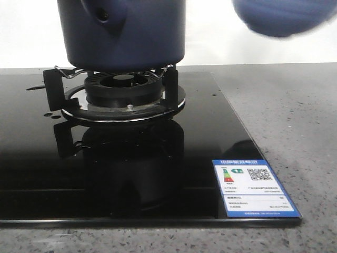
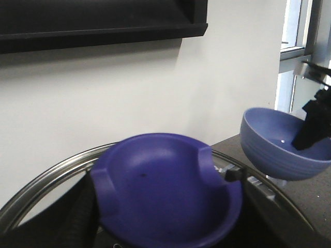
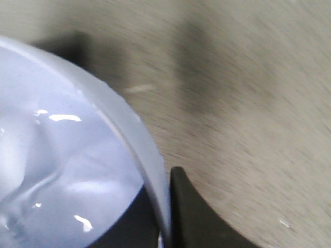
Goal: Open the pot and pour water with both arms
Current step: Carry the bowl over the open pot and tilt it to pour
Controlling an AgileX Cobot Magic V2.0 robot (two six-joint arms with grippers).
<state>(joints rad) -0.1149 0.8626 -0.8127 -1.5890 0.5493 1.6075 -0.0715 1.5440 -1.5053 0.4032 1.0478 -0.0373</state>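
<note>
The dark navy pot (image 1: pixel 126 37) stands on the burner (image 1: pixel 124 89); its side lug (image 1: pixel 105 16) faces the camera and its top is cut off by the frame. In the left wrist view my left gripper (image 2: pixel 165 206) is closed round the blue knob (image 2: pixel 160 186) of a steel-rimmed lid (image 2: pixel 46 175), a dark finger on each side, with the wall behind. My right gripper (image 3: pixel 163 217) pinches the rim of a periwinkle bowl (image 3: pixel 62 155) holding water. The bowl hangs blurred at the upper right of the front view (image 1: pixel 284 16) and shows in the left wrist view (image 2: pixel 274 144).
The burner sits on a black glass cooktop (image 1: pixel 158 174) with a blue and white label (image 1: pixel 255 187) at its front right corner. Grey speckled counter (image 1: pixel 284 105) lies to the right. A white wall stands behind.
</note>
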